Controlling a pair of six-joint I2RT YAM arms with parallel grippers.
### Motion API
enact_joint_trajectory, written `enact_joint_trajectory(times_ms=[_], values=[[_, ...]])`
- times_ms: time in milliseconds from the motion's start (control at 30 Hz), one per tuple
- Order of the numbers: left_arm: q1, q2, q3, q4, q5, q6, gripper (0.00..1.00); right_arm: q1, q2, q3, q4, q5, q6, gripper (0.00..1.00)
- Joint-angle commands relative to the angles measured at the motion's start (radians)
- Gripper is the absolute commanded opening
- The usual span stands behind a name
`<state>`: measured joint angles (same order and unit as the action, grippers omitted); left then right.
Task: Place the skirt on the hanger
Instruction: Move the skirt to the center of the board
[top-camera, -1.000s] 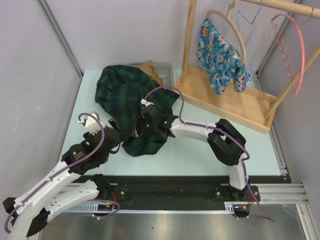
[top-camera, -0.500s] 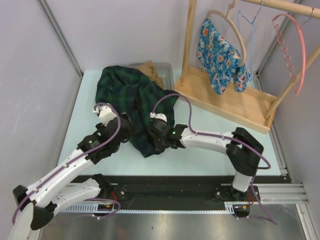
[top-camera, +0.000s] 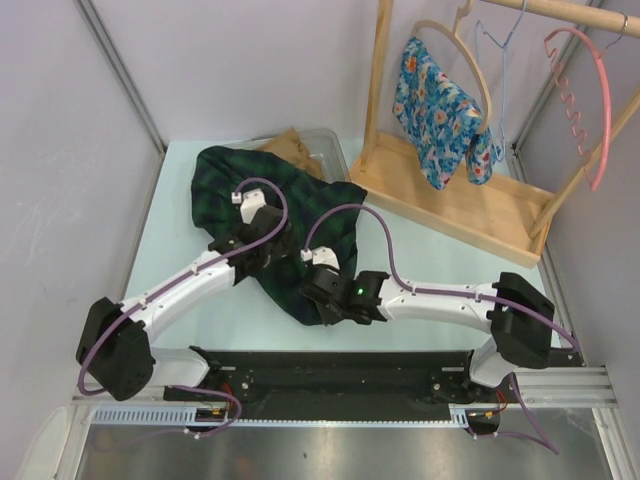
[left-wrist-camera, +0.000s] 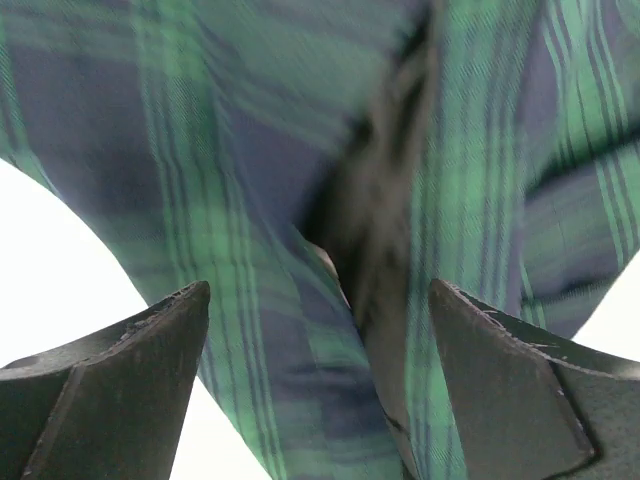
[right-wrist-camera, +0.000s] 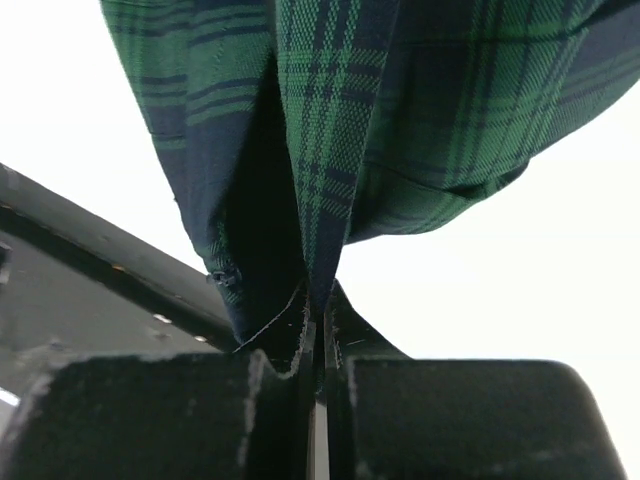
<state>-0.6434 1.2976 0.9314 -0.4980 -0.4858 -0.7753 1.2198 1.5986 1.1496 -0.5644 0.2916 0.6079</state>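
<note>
The dark green plaid skirt (top-camera: 215, 180) lies crumpled on the pale table, from the back left toward the middle. My right gripper (top-camera: 318, 300) is shut on the skirt's near edge. In the right wrist view a fold of the skirt (right-wrist-camera: 400, 110) runs down between the closed fingers of the right gripper (right-wrist-camera: 318, 315). My left gripper (top-camera: 268, 245) hovers open over the middle of the skirt. Its view shows the left gripper (left-wrist-camera: 320, 300) with plaid cloth (left-wrist-camera: 250, 250) close below its spread fingertips. A wooden hanger (top-camera: 455, 50) on the rack carries a floral garment (top-camera: 435, 110).
The wooden rack (top-camera: 460, 205) stands at the back right with a blue wire hanger (top-camera: 503, 60) and a pink hanger (top-camera: 592, 100). A clear bin (top-camera: 330, 140) holding tan cloth (top-camera: 285, 142) sits behind the skirt. Grey walls close in on both sides.
My right gripper has shut on the skirt's edge and drawn it toward the near side. The left arm has reached further right and back, over the skirt.
</note>
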Motion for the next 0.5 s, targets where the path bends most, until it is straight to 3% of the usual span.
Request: enact_joint_trajectory(times_ms=[0, 333, 433, 467], values=[[0.096, -0.044, 0.014, 0.107, 0.024, 0.057, 0.92, 0.004, -0.048, -0.04, -0.061, 0.014, 0.02, 0.0], [0.182, -0.087, -0.049, 0.237, 0.148, 0.14, 0.74, -0.039, -0.078, -0.073, -0.048, -0.011, 0.024, 0.0], [0.188, -0.066, -0.026, 0.236, 0.154, 0.166, 0.63, -0.046, -0.078, -0.076, -0.048, -0.011, 0.026, 0.0], [0.192, -0.061, -0.016, 0.224, 0.151, 0.174, 0.53, -0.048, -0.08, -0.079, -0.046, -0.012, 0.026, 0.0]])
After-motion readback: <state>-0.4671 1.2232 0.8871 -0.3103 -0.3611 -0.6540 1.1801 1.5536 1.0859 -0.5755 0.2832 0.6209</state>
